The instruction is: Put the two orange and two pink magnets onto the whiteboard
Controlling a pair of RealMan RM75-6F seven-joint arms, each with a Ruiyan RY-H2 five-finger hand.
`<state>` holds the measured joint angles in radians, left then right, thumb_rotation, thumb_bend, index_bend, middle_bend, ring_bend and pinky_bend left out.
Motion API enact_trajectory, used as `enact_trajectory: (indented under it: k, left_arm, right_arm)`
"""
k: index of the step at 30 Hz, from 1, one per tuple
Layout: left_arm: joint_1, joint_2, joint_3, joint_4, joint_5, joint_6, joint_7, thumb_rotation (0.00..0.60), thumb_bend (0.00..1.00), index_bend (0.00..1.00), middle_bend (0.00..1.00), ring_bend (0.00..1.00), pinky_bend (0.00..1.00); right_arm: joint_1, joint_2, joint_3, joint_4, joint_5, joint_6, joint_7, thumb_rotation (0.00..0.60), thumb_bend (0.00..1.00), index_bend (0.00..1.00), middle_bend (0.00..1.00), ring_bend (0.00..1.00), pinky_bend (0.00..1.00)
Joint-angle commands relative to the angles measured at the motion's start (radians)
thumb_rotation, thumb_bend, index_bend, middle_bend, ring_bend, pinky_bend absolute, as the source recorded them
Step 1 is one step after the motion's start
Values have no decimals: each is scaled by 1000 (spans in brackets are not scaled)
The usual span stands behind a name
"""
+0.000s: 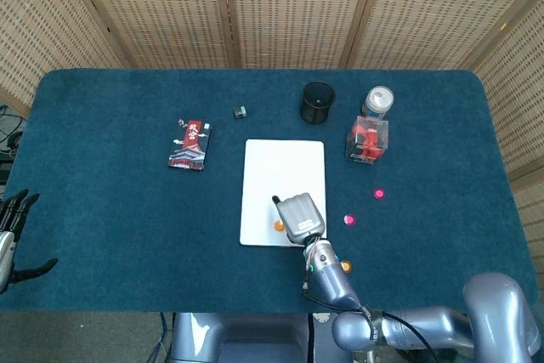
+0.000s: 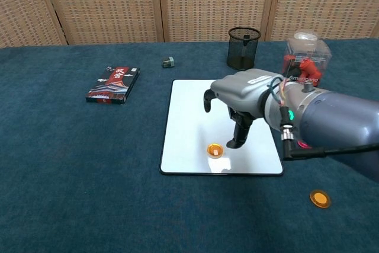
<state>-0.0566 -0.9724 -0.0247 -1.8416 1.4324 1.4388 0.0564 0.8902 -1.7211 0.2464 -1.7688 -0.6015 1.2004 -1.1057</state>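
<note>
A dark blue cloth covers the table (image 1: 102,227), with woven screens standing behind it; a white whiteboard (image 1: 284,176) lies flat near the middle. The right hand (image 2: 240,100) hangs over the near part of the board, fingers pointing down and loosely apart, holding nothing; one orange magnet (image 2: 214,150) sits on the board just beside those fingertips, near the board's front edge, and in the head view it shows at the hand's left (image 1: 278,226). The second orange magnet (image 2: 320,198) lies on the cloth, off the board's near right corner and well apart from it. One pink magnet (image 1: 348,219) rests on the cloth just right of the board; the other pink magnet (image 1: 379,194) lies farther right, also on the cloth. The left hand (image 1: 12,225) hangs above the far left edge of the table, fingers spread and empty, well away from everything. Behind the board stand a black mesh cup (image 2: 243,48) and, to its right, a clear box (image 2: 304,63) with red pieces inside; a small dark card box (image 2: 113,85) lies to the left of the board, and a tiny grey block (image 2: 168,61) sits beyond the board's far left corner.
</note>
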Motion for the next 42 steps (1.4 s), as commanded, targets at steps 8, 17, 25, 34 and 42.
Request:
enact_trajectory:
  k: [8, 17, 25, 34, 42]
  left_arm:
    - [1, -5, 5, -3, 9, 5, 13, 600, 85, 0, 0, 0, 0]
    - [-1, -19, 8, -10, 6, 4, 50, 600, 86, 0, 0, 0, 0]
    - [-4, -23, 6, -11, -3, 0, 59, 600, 86, 0, 0, 0, 0]
    - [-4, -22, 7, -9, -3, 0, 56, 600, 85, 0, 0, 0, 0]
    - [-5, -26, 8, -11, -4, -1, 66, 600, 86, 0, 0, 0, 0]
  right_arm:
    - [-174, 256, -225, -177, -243, -38, 270, 600, 258, 338, 949, 1000, 1000]
    - [-284, 323, -366, -113, -473, -88, 492, 600, 260, 385, 949, 1000, 1000]
    - [-315, 297, -365, -40, -513, -105, 551, 600, 260, 385, 949, 1000, 1000]
    - [-336, 284, -357, 3, -521, -112, 559, 600, 260, 385, 949, 1000, 1000]
    - [-346, 273, -345, 35, -516, -130, 568, 600, 260, 399, 949, 1000, 1000]
